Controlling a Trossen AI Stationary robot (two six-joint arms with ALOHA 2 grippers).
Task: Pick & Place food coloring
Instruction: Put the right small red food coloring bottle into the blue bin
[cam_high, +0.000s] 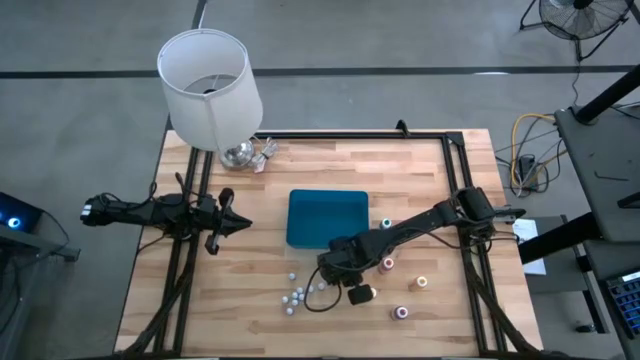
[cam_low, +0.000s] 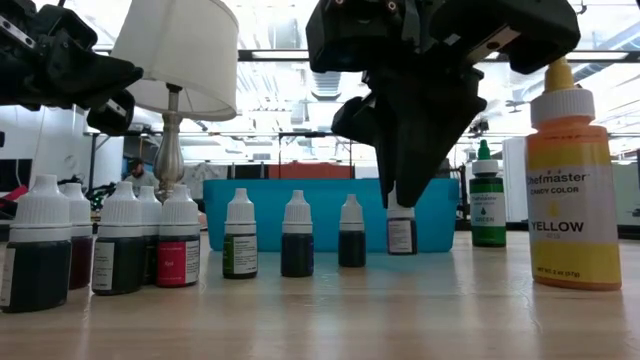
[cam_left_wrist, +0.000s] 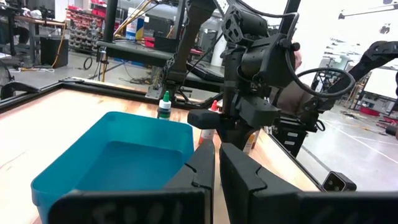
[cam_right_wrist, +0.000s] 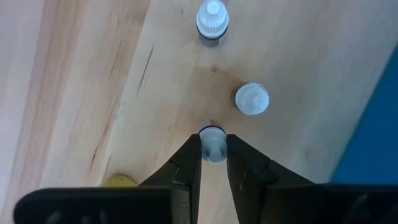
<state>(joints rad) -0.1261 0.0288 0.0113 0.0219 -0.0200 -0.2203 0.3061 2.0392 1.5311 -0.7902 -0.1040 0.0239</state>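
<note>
The right hand (cam_right_wrist: 213, 149) is clamped on the white cap of a small bottle (cam_right_wrist: 213, 144) that is held slightly above the tabletop (cam_high: 250, 300) just in front of the blue tray (cam_high: 326, 218). Two more white-capped bottles (cam_right_wrist: 252, 99) stand close beyond it, apart from the fingers. The low view shows the same bottle (cam_low: 401, 228) upright against the tray front (cam_low: 270, 205), in a loose row of small bottles, with a packed cluster (cam_low: 120, 240) further along and a big yellow bottle (cam_low: 573, 180) and a green one (cam_low: 487, 200) on the other side. From above, larger bottles (cam_high: 388, 264) dot the wood beside the right arm, and a lamp (cam_high: 210, 90) stands at the far corner. The left hand (cam_high: 240, 222) hangs clenched and empty beside the tray; its wrist view looks over the tray towards the right arm.
</note>
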